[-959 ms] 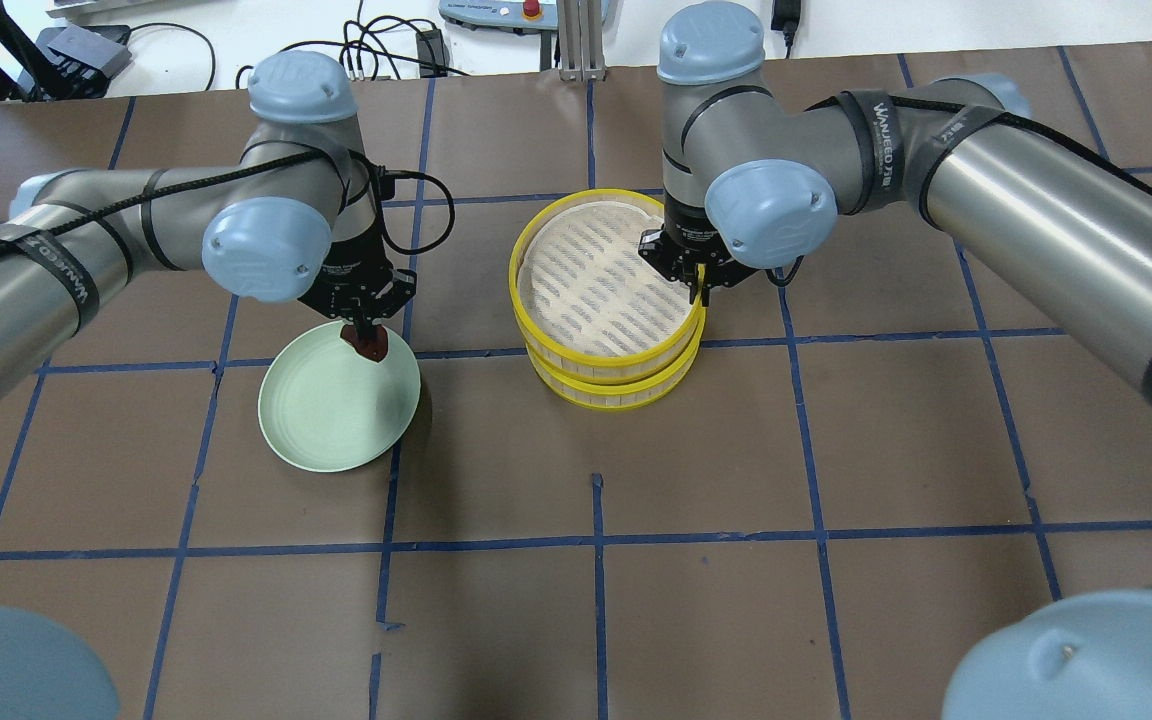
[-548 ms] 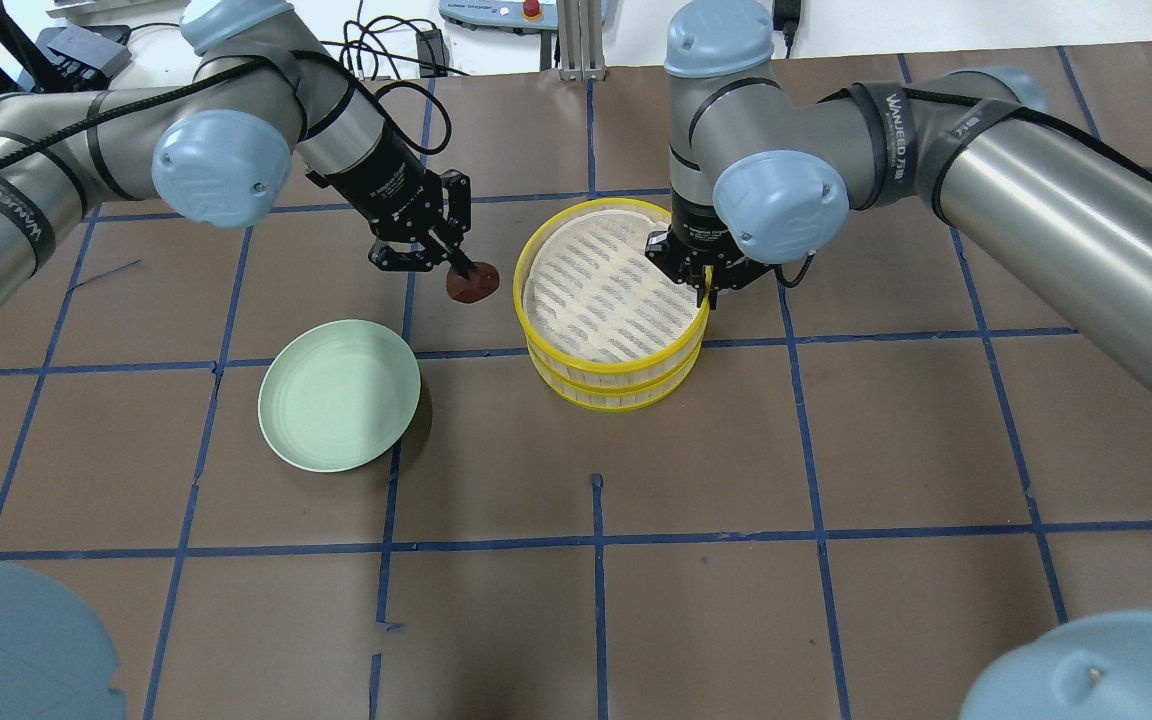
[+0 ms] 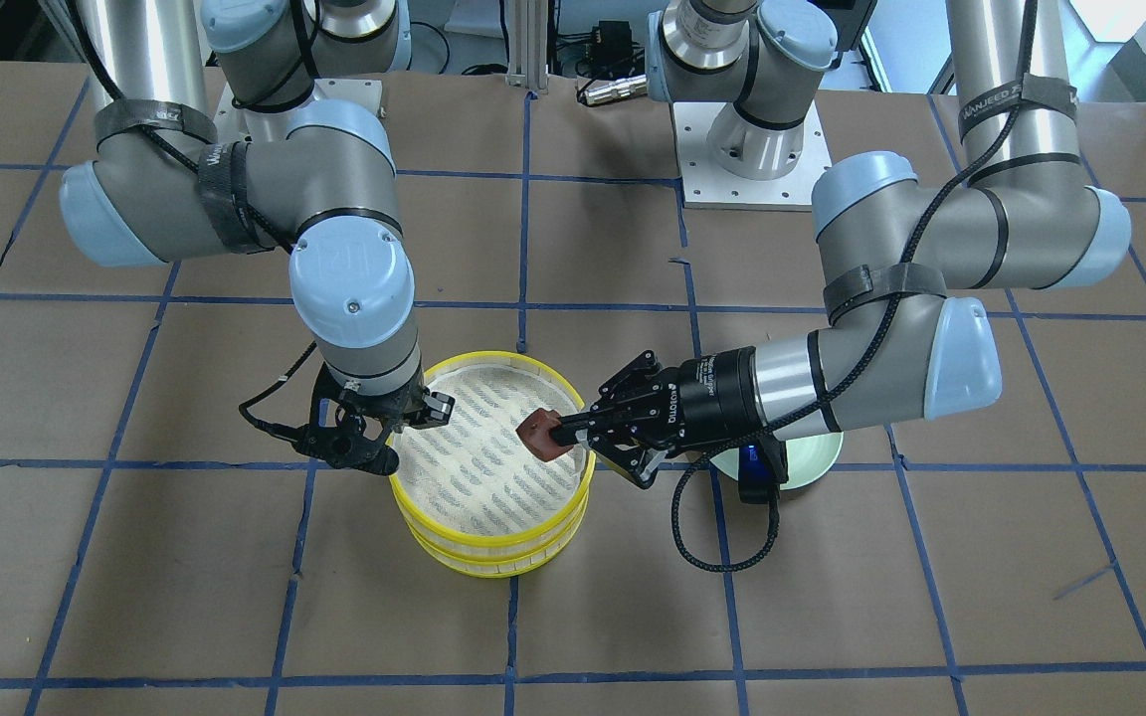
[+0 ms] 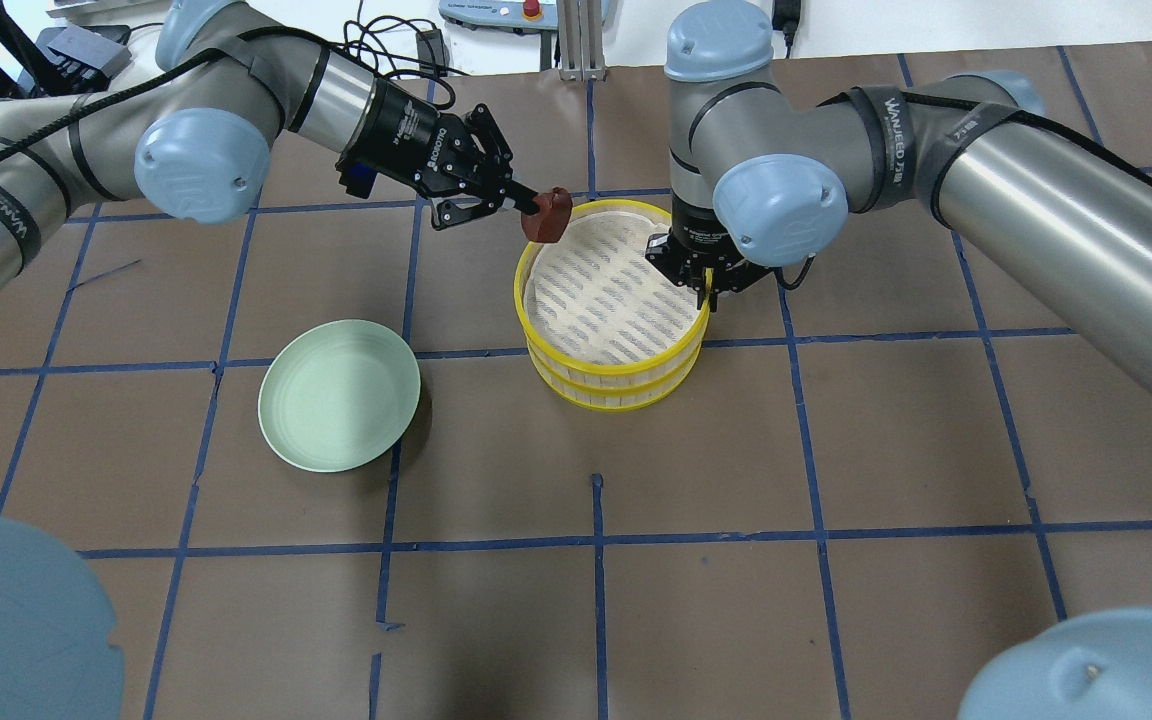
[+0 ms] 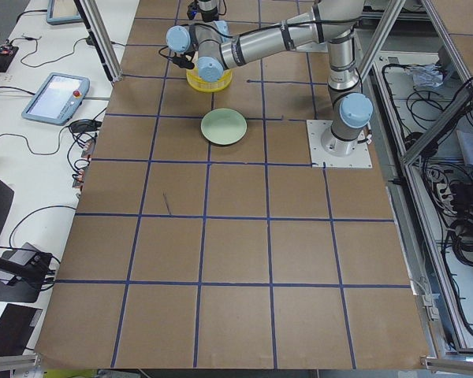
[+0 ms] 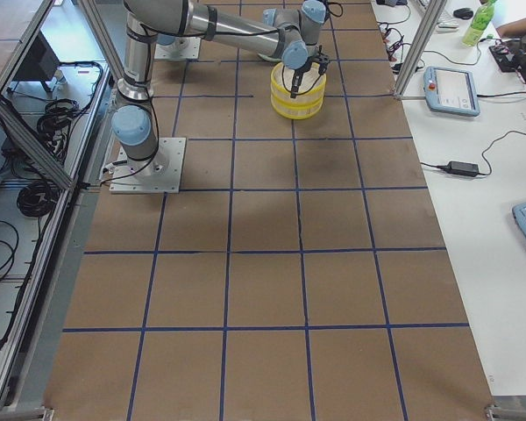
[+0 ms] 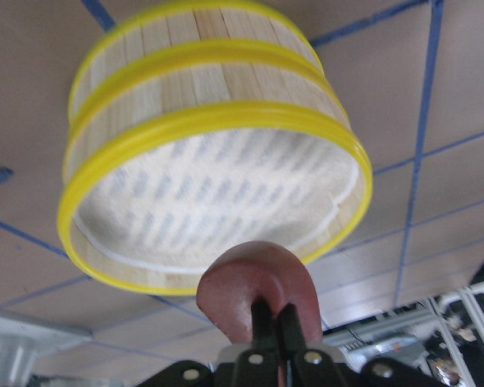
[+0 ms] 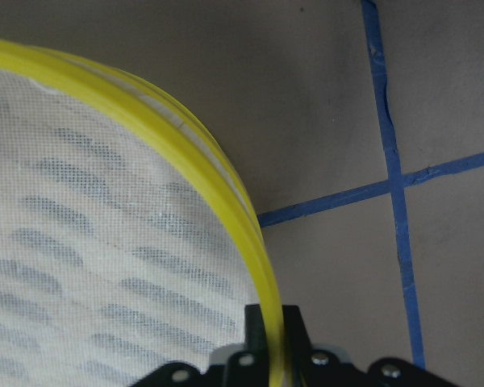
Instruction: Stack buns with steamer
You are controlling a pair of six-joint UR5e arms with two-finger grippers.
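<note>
In the front-facing view the left arm (image 3: 832, 383) covers most of the plate (image 3: 817, 459); only its rim toward five o'clock shows. The left wrist view cuts off the left gripper (image 7: 272, 310) at six o'clock, and its fingers hide the bun's (image 7: 254, 270) lower middle. The right wrist view shows only the tips of the right gripper (image 8: 273, 322) at six o'clock, and the steamer (image 8: 226, 189) runs off toward nine o'clock. In both side views the grippers are too small to read.
</note>
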